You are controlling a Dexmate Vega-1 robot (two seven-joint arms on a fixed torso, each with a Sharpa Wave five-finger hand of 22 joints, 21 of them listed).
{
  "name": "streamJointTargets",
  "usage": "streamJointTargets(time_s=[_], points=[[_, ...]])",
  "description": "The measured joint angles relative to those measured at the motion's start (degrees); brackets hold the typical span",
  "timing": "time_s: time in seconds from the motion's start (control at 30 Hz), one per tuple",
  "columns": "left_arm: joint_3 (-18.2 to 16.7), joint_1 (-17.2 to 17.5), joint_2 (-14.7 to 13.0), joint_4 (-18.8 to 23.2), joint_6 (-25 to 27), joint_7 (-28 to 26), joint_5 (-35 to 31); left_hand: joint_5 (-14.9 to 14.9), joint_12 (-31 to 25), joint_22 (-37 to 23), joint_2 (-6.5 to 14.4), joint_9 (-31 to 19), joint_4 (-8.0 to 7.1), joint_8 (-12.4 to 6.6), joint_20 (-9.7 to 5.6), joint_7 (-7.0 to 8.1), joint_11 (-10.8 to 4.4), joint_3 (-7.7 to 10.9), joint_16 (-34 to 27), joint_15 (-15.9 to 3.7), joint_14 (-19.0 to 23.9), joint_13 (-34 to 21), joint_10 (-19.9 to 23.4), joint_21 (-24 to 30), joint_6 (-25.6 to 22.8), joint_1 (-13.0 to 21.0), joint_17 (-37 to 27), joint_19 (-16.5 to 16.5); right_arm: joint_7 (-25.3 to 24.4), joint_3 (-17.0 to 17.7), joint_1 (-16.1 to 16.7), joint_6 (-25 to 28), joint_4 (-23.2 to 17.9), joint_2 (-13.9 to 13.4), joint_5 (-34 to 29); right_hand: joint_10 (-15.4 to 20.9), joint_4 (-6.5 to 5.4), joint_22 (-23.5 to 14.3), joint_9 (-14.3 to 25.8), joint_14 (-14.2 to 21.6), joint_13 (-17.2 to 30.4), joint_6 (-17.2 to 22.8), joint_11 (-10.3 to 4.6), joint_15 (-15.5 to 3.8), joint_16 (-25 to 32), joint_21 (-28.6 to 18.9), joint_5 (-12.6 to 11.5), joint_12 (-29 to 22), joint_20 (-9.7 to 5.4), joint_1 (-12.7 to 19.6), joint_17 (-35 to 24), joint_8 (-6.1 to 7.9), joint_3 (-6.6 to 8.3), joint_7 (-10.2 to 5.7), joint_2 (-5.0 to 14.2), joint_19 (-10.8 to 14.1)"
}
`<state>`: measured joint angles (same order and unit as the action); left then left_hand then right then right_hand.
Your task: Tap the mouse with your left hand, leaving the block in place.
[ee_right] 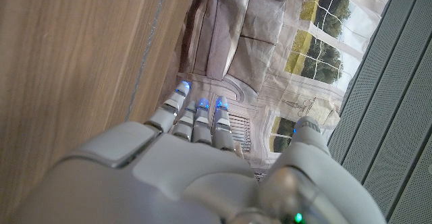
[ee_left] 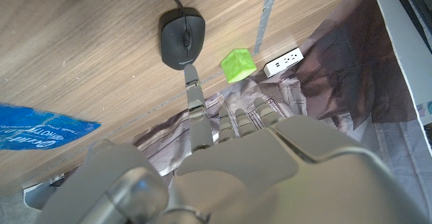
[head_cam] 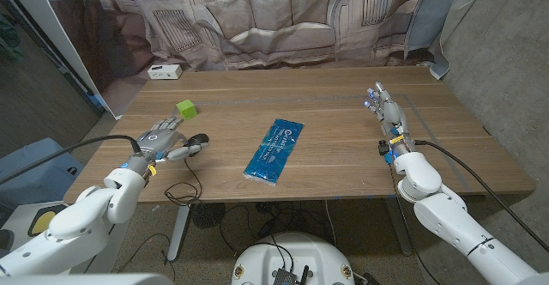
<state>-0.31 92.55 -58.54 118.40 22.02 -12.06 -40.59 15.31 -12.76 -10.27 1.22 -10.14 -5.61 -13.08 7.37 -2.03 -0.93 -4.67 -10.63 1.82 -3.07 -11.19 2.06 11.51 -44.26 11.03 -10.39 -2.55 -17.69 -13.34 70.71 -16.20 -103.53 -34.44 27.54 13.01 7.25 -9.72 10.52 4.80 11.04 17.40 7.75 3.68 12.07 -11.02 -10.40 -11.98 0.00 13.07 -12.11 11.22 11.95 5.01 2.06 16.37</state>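
Hovering spread and empty, the left hand (head_cam: 160,137) sits just beside the black corded mouse (head_cam: 198,139), at its 9 o'clock on the bench (head_cam: 343,148). Light, rigid, likely sliding: tap its top gently. Green block (head_cam: 186,108) at 12 o'clock.

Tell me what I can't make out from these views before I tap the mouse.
- Contact: in the head view the left hand overlaps the mouse; touching or just above, unclear. In the left wrist view a finger reaches toward the mouse.
- Mouse cable: cut off by the left wrist view's edge.
- Blue packet: print too small to read; cut off in the left wrist view.
- Green block: its far faces are hidden.
- Right hand: its palm side is hidden.
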Motion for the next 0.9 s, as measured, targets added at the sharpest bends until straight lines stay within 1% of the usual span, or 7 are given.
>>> streamJointTargets(time_s=[0.27, 0.33, 0.43, 0.67, 0.77, 0.9], points=[[2.71, -1.8, -1.45, -1.18, 0.57, -0.97, 1.44, 0.0, 0.0, 0.0, 0.3, 0.0, 0.0, 0.0, 0.0, 0.02, 0.0, 0.0, 0.0, -0.3, 0.3, 0.0, 0.0, 0.0, -0.21, 0.3, 0.0, 0.0, -0.06, 0.11, -0.11, 0.61, -0.17, -0.21, 0.08, 0.19, 0.0, 0.0, 0.0, 0.0, 0.0, 0.2, -0.19, 0.0, 0.0, 0.0, 0.0, 0.0, 0.0, 0.0, 0.0, 0.0, 0.0, 0.21, 0.0, 0.0], [3.37, -2.21, -1.92, -1.43, 0.7, -1.42, 1.81, 0.0, 0.0, 0.0, 0.3, -0.01, 0.24, 0.0, 0.0, 0.09, 0.0, -0.23, 0.0, -0.3, 0.3, 0.0, 0.0, 0.0, -0.27, 0.3, 0.0, 0.0, -0.09, 0.16, -0.19, 0.71, -0.23, -0.24, 0.11, 0.19, 0.0, 0.0, 0.0, 0.0, 0.0, 0.2, -0.19, 0.0, 0.0, 0.0, 0.0, 0.0, 0.0, 0.0, 0.0, 0.0, 0.0, 0.21, 0.0, 0.0], [3.82, -2.45, -2.23, -1.61, 0.95, -2.04, 2.39, 0.0, 0.0, 0.0, 0.3, 0.0, 0.37, 0.0, 0.0, 0.09, 0.0, -0.1, 0.0, -0.08, 0.52, 0.0, 0.0, 0.0, -0.27, 0.3, -0.01, 0.0, -0.1, 0.2, -0.25, 0.78, -0.24, -0.25, 0.14, 0.19, -0.24, 0.0, 0.0, 0.0, 0.0, 0.2, -0.19, 0.0, 0.0, 0.0, 0.0, 0.0, 0.0, 0.0, 0.0, 0.0, -0.24, 0.21, 0.0, 0.0], [5.68, -3.46, -3.54, -2.13, 1.49, -3.24, 3.67, 0.0, 0.0, 0.0, 0.6, 0.0, 0.4, 0.0, 0.0, 0.12, -0.31, -0.06, 0.0, -0.09, 0.52, -0.01, 0.31, 0.0, -0.23, 0.6, -0.01, 0.0, -0.11, 0.23, -0.52, 0.84, -0.23, -0.25, 0.21, 0.19, -0.23, 0.0, 0.0, 0.0, 0.0, 0.41, -0.19, 0.0, 0.0, 0.0, 0.0, 0.0, 0.0, 0.0, 0.0, 0.0, -0.24, 0.0, 0.0, 0.0], [6.46, -3.72, -4.05, -2.24, 1.87, -3.89, 4.4, 0.0, 0.0, 0.0, 0.6, 0.0, 0.4, 0.43, 0.0, 0.31, -0.31, -0.06, 0.0, -0.09, 0.52, -0.01, 0.31, 0.0, -0.04, 0.6, -0.01, 0.0, -0.07, 0.23, -0.68, 0.84, -0.08, -0.24, 0.22, 0.19, -0.23, 0.0, 0.0, 0.0, 0.0, 0.41, -0.19, 0.0, 0.0, 0.0, 0.0, 0.0, 0.0, 0.0, 0.0, 0.0, -0.23, 0.0, 0.0, 0.0], [7.28, -3.94, -4.57, -2.43, 2.29, -4.73, 5.09, 0.45, 0.0, 0.0, 0.83, -0.01, 0.4, 0.44, 0.0, 0.94, -0.3, -0.06, 0.0, -0.09, 0.52, -0.01, 0.3, 0.0, 0.58, 0.83, -0.01, 0.0, 0.04, 0.22, -0.83, 0.84, 0.03, -0.23, 0.24, 0.19, -0.23, 0.0, 0.0, 0.0, 0.0, 0.41, -0.19, 0.0, 0.0, 0.0, 0.0, 0.0, 0.0, 0.0, 0.0, 0.0, -0.23, 0.0, 0.0, 0.0]])
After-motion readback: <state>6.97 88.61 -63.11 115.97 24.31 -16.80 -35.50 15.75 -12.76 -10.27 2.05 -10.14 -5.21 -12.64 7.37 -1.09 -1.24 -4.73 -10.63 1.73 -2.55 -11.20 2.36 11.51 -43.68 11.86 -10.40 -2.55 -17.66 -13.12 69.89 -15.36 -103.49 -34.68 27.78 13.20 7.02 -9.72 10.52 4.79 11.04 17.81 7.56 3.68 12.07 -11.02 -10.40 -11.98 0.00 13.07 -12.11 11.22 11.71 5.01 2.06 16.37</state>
